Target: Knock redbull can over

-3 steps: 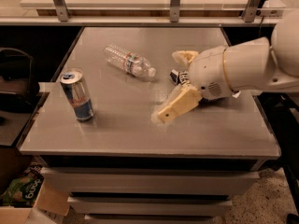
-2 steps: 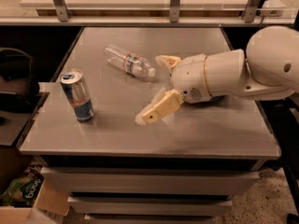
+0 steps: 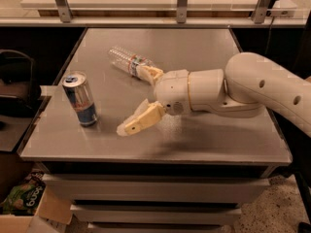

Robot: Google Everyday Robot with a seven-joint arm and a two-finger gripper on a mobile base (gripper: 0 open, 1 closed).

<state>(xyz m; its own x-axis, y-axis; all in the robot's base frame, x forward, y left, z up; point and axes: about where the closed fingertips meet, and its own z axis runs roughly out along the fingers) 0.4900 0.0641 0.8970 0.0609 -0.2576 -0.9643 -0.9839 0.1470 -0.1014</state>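
Observation:
The redbull can stands upright near the left front of the grey table, blue and silver with a silver top and pull tab. My gripper is open, its two cream fingers spread wide, just right of the can and a short gap away, not touching it. One finger hangs low over the table near the can. The other finger lies by the water bottle. The white arm reaches in from the right.
A clear plastic water bottle lies on its side behind the gripper. Metal rails and a shelf run along the table's far edge. A cardboard box with a green bag sits on the floor at left.
The arm and open gripper have moved left across the table, closing most of the distance to the can. The can and bottle have not moved.

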